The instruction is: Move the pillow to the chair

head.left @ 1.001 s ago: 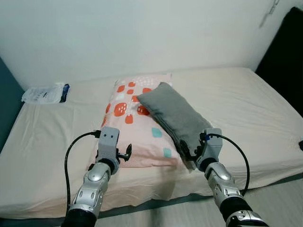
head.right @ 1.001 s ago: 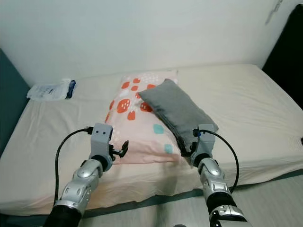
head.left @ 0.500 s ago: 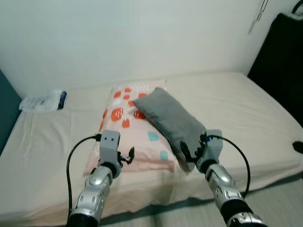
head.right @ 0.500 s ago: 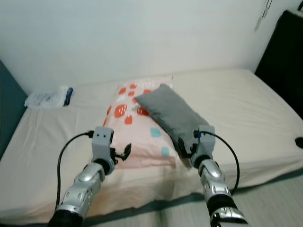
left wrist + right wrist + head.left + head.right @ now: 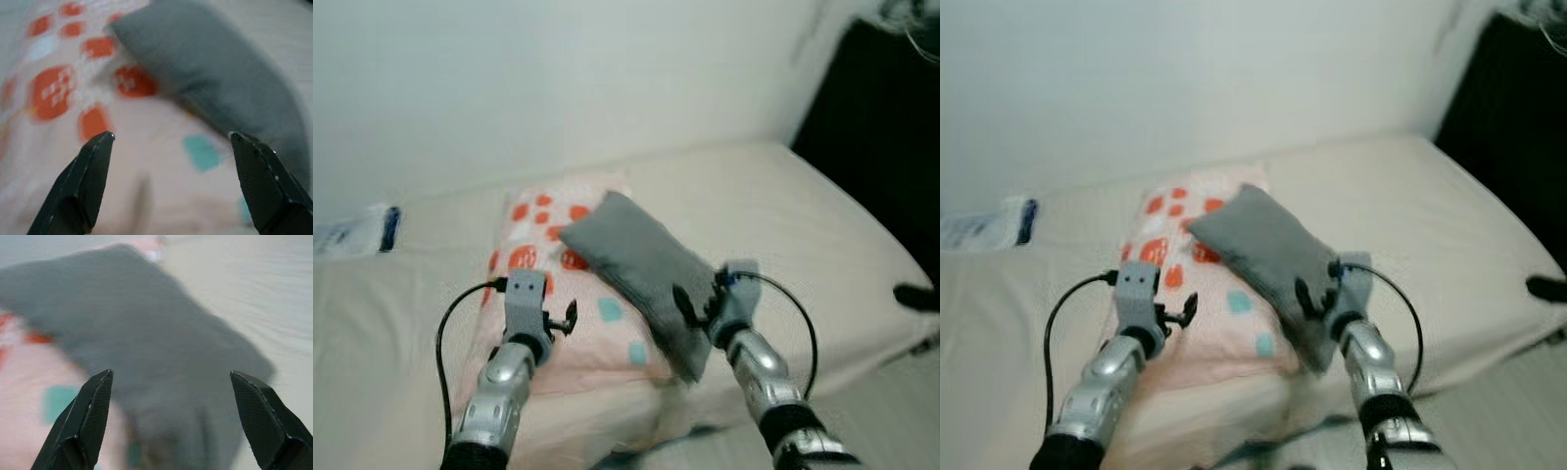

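Note:
A grey pillow [image 5: 641, 269] lies slantwise on a pink pillow [image 5: 558, 294] with orange and teal patches, both on the bed [image 5: 822, 225]. My left gripper [image 5: 566, 318] is open well above the pink pillow's near left part; its fingers [image 5: 83, 181] frame the pink pillow [image 5: 122, 142]. My right gripper [image 5: 693, 304] is open at the grey pillow's near end, with that grey pillow [image 5: 146, 347] spread between its fingertips [image 5: 88, 416]. Nothing is held. The picture is blurred.
A white packet [image 5: 352, 233] lies at the bed's far left by the wall. A tall black object [image 5: 881, 137] stands at the right beyond the bed. A small dark thing [image 5: 915, 296] rests near the bed's right edge. Floor [image 5: 901, 411] shows at the lower right.
The whole picture has shifted left and blurred, so the camera has turned right. Both grippers now sit further over the pillows than before, still open.

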`<state>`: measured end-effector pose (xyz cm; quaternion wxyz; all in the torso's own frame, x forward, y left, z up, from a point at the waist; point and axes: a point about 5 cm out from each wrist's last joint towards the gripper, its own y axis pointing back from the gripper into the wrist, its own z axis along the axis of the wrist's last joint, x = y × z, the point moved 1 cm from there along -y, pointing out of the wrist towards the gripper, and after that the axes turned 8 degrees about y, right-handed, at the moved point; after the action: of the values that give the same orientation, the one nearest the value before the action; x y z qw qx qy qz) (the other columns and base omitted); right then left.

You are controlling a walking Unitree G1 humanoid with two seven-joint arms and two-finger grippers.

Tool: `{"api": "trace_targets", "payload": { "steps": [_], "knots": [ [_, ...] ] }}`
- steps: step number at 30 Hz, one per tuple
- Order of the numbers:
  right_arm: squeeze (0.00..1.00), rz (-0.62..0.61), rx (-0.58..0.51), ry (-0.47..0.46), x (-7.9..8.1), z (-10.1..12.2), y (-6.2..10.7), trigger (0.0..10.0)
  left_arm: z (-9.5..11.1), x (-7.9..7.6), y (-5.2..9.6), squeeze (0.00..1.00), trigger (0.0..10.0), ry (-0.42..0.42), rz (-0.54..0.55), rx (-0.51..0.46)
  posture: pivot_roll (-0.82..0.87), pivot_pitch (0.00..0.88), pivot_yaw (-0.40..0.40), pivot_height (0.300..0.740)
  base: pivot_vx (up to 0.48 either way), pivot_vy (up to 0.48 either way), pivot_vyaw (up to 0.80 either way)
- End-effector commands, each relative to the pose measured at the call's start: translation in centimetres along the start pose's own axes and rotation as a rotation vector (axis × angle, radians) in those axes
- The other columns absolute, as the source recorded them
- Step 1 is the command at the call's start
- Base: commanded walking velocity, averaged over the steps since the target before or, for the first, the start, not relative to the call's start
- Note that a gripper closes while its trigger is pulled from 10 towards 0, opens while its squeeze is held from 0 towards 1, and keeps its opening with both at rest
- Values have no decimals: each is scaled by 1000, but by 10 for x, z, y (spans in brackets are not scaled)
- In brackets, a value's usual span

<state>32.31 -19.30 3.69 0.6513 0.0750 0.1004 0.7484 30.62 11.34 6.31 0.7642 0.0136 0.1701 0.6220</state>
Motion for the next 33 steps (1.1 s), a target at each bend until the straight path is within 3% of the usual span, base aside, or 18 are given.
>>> {"api": "trace_targets", "payload": {
  "steps": [1, 33],
  "knots": [
    [0, 22, -10, -9, 8, 4, -4, 10000, -3, 10, 5, 0, 10000, 1, 37, 7, -106, 38, 8, 740, 0, 0, 0],
    [0, -6, -2, -23, 6, 0, -3, 10000, -5, 12, 4, 0, 10000, -33, 22, 27, -104, 36, 21, 740, 0, 0, 0]
  ]
}}
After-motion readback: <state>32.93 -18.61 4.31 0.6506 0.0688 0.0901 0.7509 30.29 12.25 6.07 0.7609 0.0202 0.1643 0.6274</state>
